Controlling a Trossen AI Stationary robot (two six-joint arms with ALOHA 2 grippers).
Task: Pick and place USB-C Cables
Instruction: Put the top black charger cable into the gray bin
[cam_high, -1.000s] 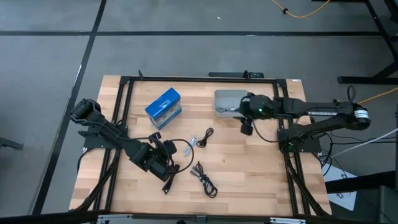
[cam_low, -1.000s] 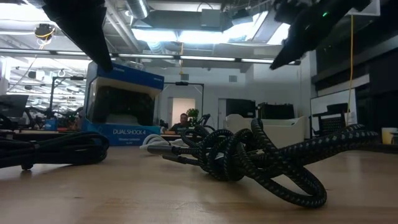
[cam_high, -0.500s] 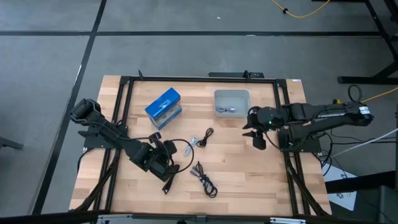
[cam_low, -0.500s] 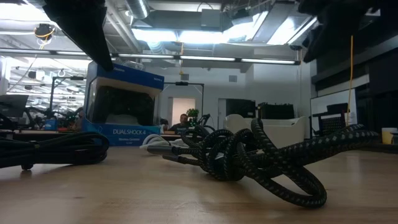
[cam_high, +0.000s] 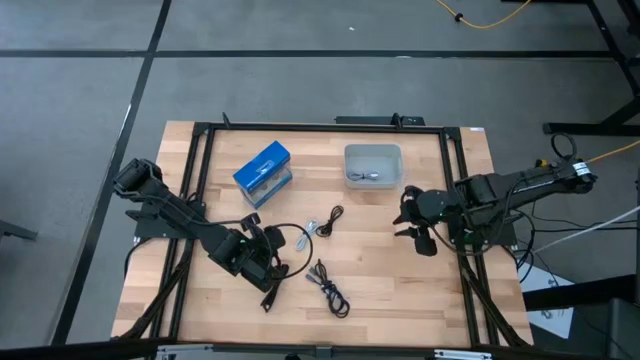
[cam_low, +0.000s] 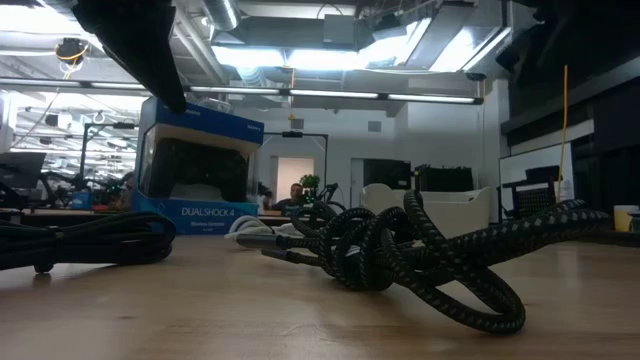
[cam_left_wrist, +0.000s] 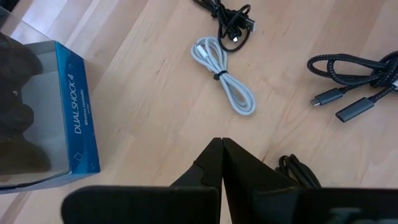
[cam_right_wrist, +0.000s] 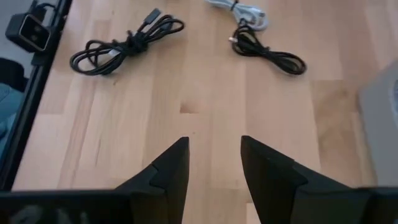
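One silver cable lies in the grey plastic bin at 1 o'clock; silver-white coiled cable, small black cable and black braided cable remain mid-worktop; right gripper fingers spread, empty; left gripper fingers pressed together.

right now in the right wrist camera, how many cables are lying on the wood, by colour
black braided cable: 1
plain black cable: 1
white cable: 1
total: 3
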